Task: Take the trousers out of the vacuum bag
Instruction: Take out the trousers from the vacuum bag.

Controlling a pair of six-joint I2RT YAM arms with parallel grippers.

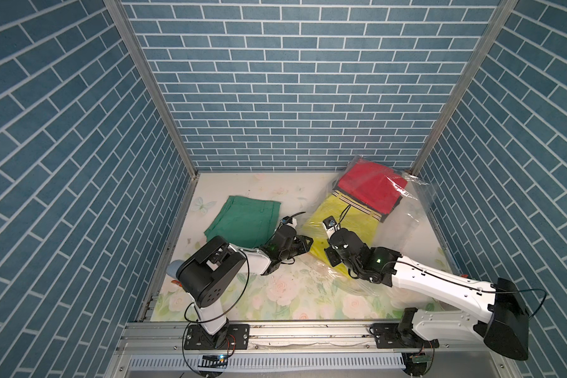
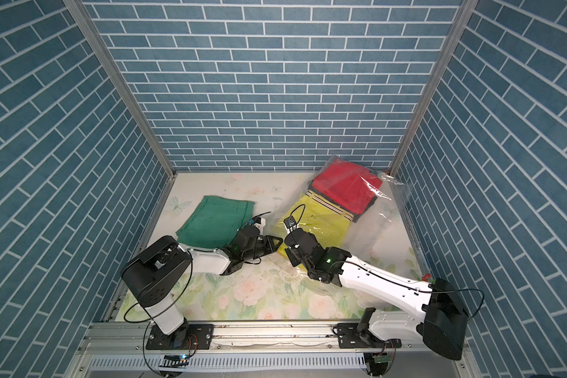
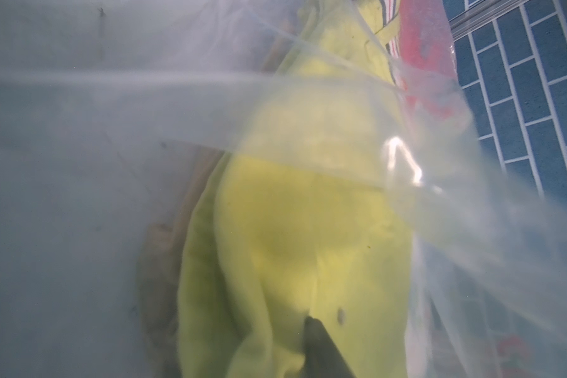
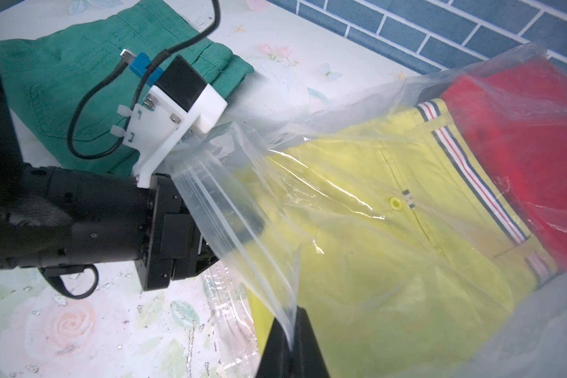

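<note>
Trousers-wise, the green pair (image 1: pixel 244 222) is already out and lies flat on the flowery table (image 1: pixel 288 291) at about 10 o'clock, while the yellow pair (image 4: pixel 367 235) and the red pair (image 1: pixel 370 189) just beyond it sit inside the clear vacuum bag (image 1: pixel 409 212) over at 2 o'clock. Right gripper (image 4: pixel 290 340) is pinched tight on the bag's open edge, holding it up. Left gripper (image 1: pixel 303 243) is poked into the bag mouth against the yellow cloth, but honestly I can't tell if it's actually gripping.
</note>
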